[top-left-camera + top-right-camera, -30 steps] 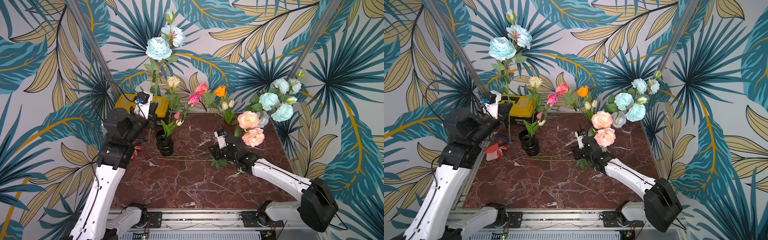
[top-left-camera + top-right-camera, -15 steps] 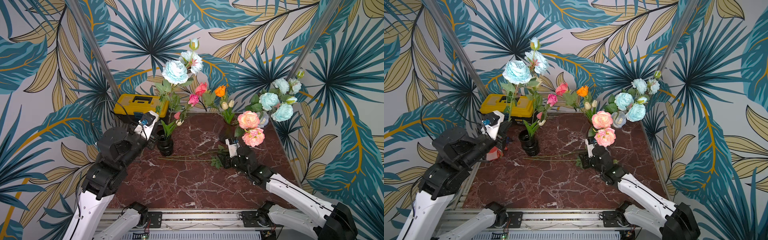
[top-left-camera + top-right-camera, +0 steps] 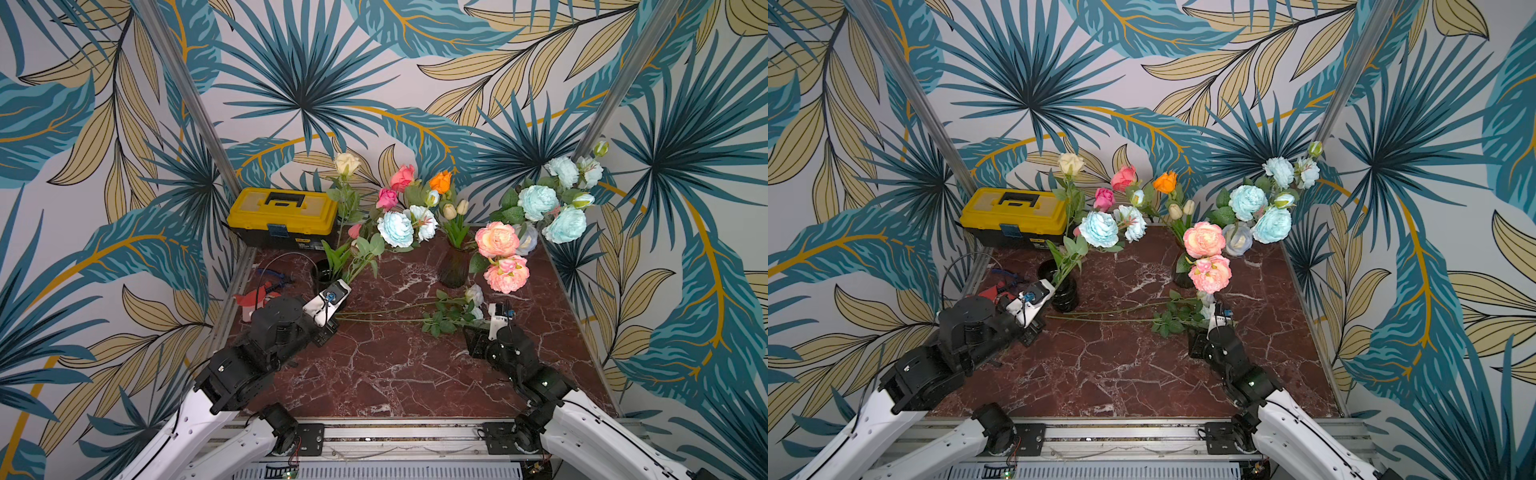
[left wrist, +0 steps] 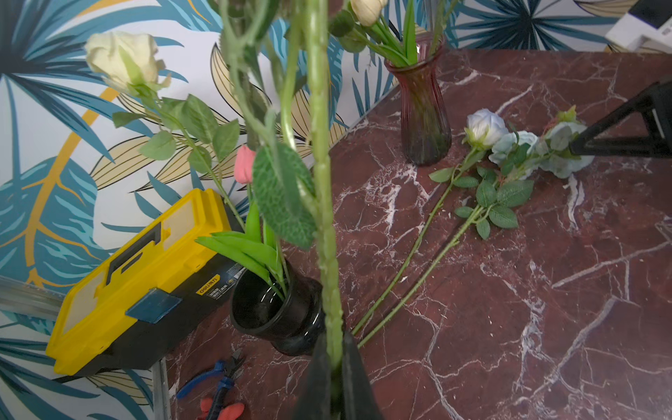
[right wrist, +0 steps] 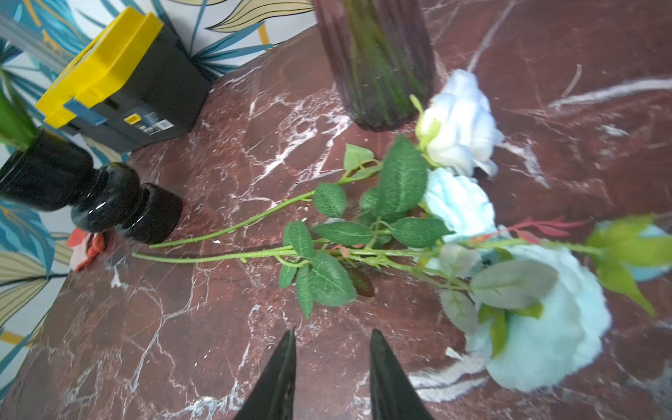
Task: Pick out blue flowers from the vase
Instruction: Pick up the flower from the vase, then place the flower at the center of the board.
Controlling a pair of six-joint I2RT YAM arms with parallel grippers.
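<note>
Nearest me, right end effector hangs low over the worktop, fingers partly apart with nothing between them. Only the right wrist view shows that gap; in both top views the arm covers it. Just beyond its tips, 2 loose stems lie flat on the marble. Their pale blue blooms sit by the foot of the ribbed vase, and their cut ends reach toward the black vase.

Across from it, left end effector is clamped tight on a green stem. The left wrist view shows the pinch and the stem passing the black vase's side, outside its mouth, but crops off the head. In a top view the held blue blooms show, raised between the 2 vases.

Further back, more blue flowers stand in the ribbed vase with pink-peach peonies. Pliers lie beside the black vase, and a yellow toolbox sits at the back wall.
</note>
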